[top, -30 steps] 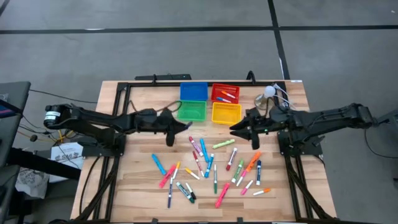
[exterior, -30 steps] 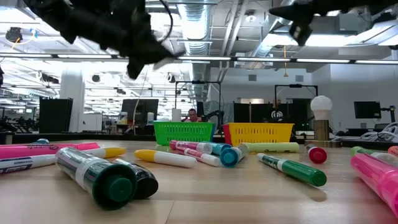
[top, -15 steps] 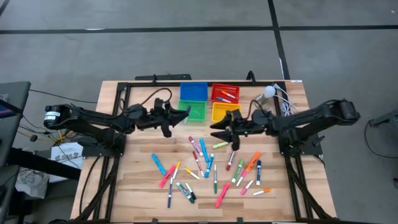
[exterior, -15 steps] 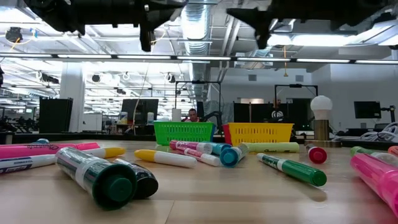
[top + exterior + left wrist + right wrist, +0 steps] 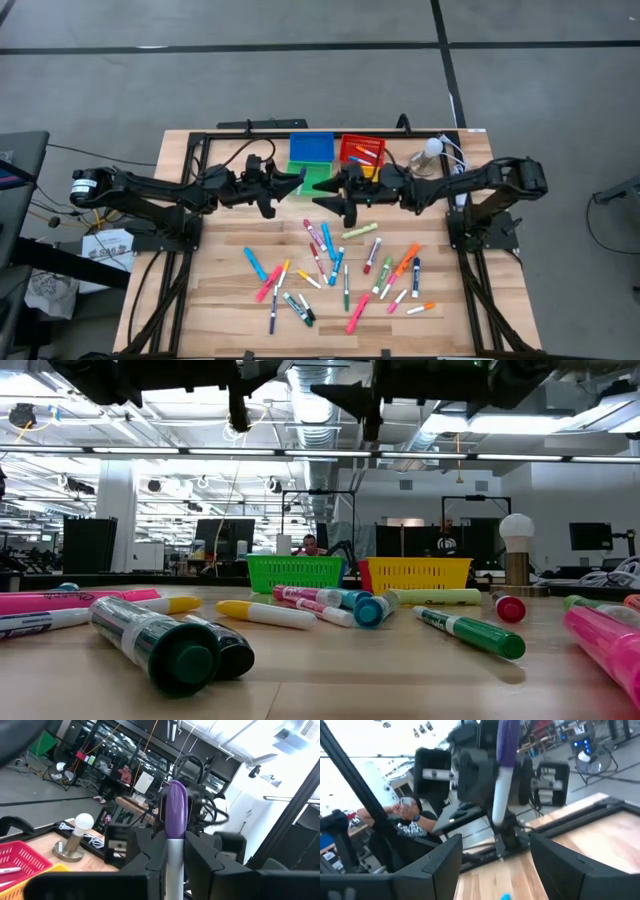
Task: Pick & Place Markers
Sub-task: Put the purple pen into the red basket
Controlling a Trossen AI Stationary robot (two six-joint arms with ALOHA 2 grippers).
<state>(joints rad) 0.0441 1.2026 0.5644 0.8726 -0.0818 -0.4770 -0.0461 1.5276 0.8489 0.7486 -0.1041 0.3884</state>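
Above the green bin (image 5: pixel 316 180), my left gripper (image 5: pixel 298 181) is shut on a marker with a purple cap (image 5: pixel 175 809) and a pale barrel. That marker (image 5: pixel 501 775) also shows in the right wrist view, straight ahead of my right gripper. My right gripper (image 5: pixel 333 190) faces the left one from the table's right. It is open, with its fingers (image 5: pixel 440 865) apart on either side of the marker and short of it. Many other markers (image 5: pixel 340 262) lie loose on the wooden table (image 5: pixel 200 290). My left gripper pinches the marker's pale barrel (image 5: pixel 174 854), near the cap, between its two fingers. The fingers come level from the table's left and lie across the marker. The marker stands nearly upright with its purple cap on top, clear of the table and the bins.
Four small bins stand at the table's far middle: blue (image 5: pixel 311 146), green, red (image 5: pixel 362 150) with a few markers in it, and yellow (image 5: pixel 418 573). A bulb lamp (image 5: pixel 431 150) stands to their right. A black frame (image 5: pixel 190 150) runs along the table's far and side edges.
My right gripper has moved toward the table's left, over the yellow bin, up to my left gripper. My left gripper has risen and tipped up to about level, taking the marker with it.
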